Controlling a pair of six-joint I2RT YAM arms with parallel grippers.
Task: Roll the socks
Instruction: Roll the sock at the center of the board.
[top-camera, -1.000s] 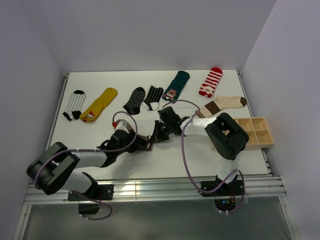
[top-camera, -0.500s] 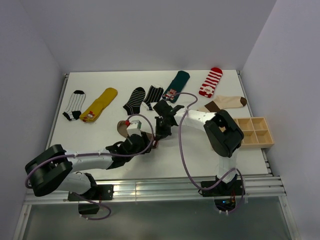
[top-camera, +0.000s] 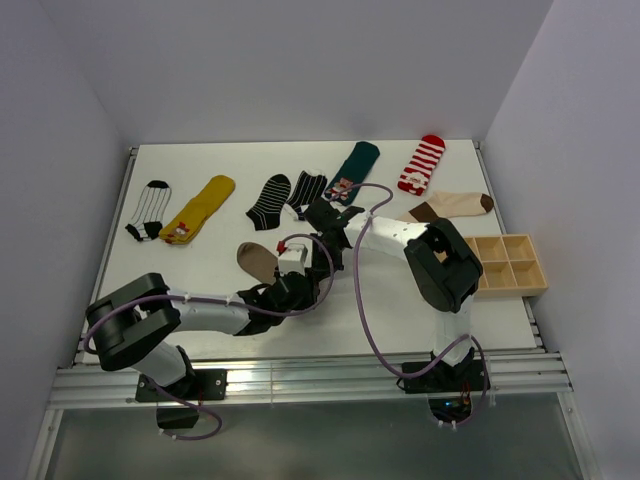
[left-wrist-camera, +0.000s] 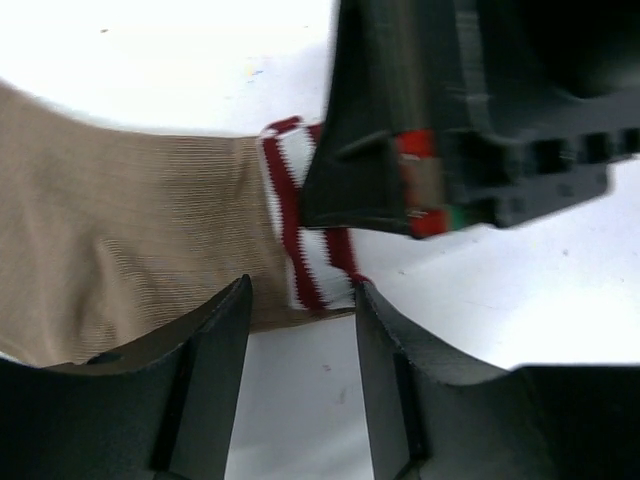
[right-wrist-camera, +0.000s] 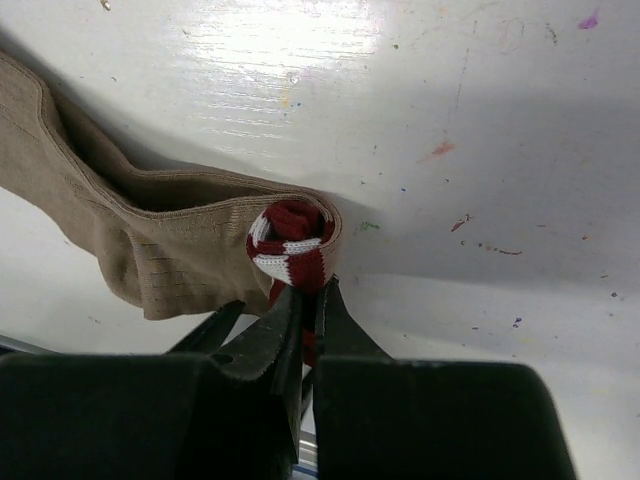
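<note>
- Centrally on the table (top-camera: 180, 270) lies the brown sock (top-camera: 257, 261). Its toe points toward 10 o'clock, and its red-and-white striped cuff (right-wrist-camera: 292, 243) is curled into a small roll.
- The right gripper (right-wrist-camera: 308, 300) is pinched tight on that cuff, fingers together with the fabric between them.
- The left gripper (left-wrist-camera: 300, 290) stands with its jaws partly apart and grips nothing. The cuff's edge shows in the gap, though contact cannot be judged.
- Both grippers meet at the cuff, just beside each other.
- The other socks sit along the far edge, from 10 to 2 o'clock: black-and-white striped sock, yellow sock (top-camera: 200, 208), two more black-and-white striped socks, teal sock (top-camera: 352, 168), red-and-white striped sock, cream sock (top-camera: 450, 207).
- At 3 o'clock is a wooden tray (top-camera: 505, 262).
</note>
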